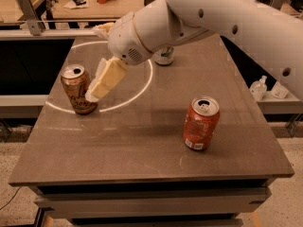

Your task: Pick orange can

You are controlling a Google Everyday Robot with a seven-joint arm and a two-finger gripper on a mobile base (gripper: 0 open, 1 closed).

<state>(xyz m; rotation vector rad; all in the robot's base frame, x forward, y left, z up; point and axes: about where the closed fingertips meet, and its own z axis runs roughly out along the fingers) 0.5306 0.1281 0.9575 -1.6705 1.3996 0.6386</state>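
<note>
1. One orange can (77,89) is seen standing upright at the left side of the table (142,150), its long axis vertical and its silver top facing up. The dark cursive lettering on its side is turned toward the near edge.
2. Three cans are counted in all. Besides the orange can, a red-orange can (201,123) is stood upright right of centre, well apart from it. A white-and-green can (164,56) is set at the far side, partly hidden behind the arm (199,18).
3. One white ring (142,86) is marked on the tabletop; the orange can is placed on its near left arc.
4. Two small pale bottles (259,87) are seen on a ledge beyond the right edge.
5. Openings are shown in the tops of the orange and red-orange cans, but what is inside cannot be told.
6. One gripper (93,96) is angled down and to the left, its tip just beside the right side of the orange can. Whether it is open or closed, or touching the can, cannot be told.
</note>
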